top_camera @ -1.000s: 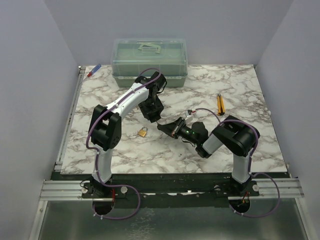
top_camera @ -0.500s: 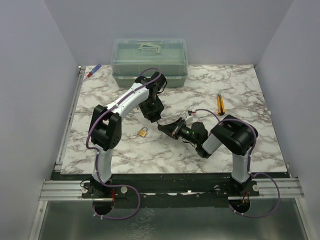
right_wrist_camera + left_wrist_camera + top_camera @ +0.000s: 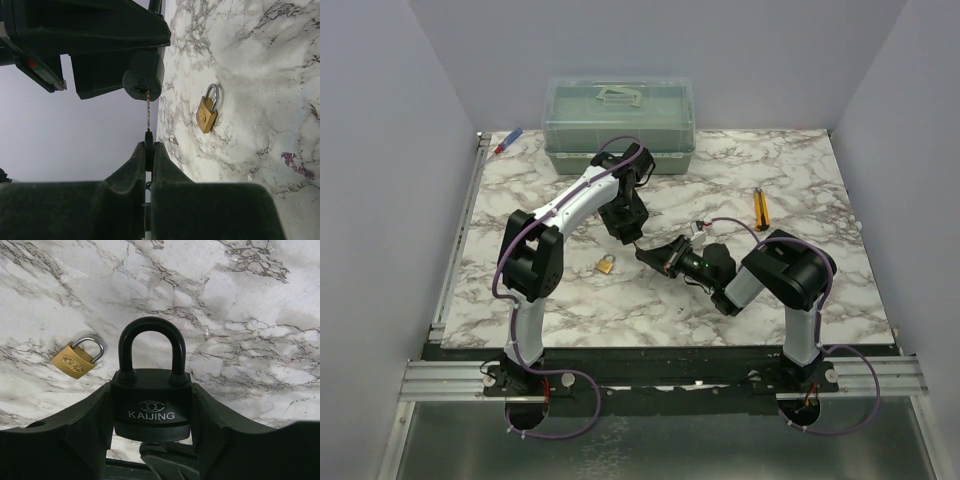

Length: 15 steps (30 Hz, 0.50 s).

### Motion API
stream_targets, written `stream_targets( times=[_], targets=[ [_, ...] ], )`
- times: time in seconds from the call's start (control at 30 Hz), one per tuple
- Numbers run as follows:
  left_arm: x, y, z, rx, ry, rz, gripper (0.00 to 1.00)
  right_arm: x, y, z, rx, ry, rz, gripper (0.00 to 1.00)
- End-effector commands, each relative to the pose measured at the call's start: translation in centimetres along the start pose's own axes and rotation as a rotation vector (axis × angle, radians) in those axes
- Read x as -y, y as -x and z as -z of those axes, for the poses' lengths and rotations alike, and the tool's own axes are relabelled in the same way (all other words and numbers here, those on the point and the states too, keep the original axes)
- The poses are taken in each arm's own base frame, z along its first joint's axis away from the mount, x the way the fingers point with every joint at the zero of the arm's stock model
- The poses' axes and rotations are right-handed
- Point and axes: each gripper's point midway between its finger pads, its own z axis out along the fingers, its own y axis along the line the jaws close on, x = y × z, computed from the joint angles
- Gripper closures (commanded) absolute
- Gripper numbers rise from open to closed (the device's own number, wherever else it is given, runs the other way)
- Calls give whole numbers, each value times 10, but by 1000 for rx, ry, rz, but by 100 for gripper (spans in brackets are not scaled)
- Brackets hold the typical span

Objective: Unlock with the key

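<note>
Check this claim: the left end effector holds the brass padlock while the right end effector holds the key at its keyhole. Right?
No. The left wrist view shows the left end effector holding the black padlock; the brass padlock lies on the table. The right end effector does hold the key at its keyhole.

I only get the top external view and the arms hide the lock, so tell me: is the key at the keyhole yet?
Observer: Yes. In the right wrist view the key has its tip at the keyhole of the black padlock, and most of the shaft shows outside.
Operator: Is the shackle open?
Observer: No. The left wrist view shows it closed, both legs seated in the body that the left end effector clamps.
</note>
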Motion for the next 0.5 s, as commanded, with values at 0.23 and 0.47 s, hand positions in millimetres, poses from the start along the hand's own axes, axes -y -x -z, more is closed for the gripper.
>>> stream_targets(
  times=[0.23, 0.47],
  targets=[
    [9, 3, 15, 31, -55, 16, 100, -16, 1, -2, -11, 66, 39, 100],
    [8, 6, 14, 46, -52, 14, 100, -18, 1, 1, -10, 74, 48, 100]
  ],
)
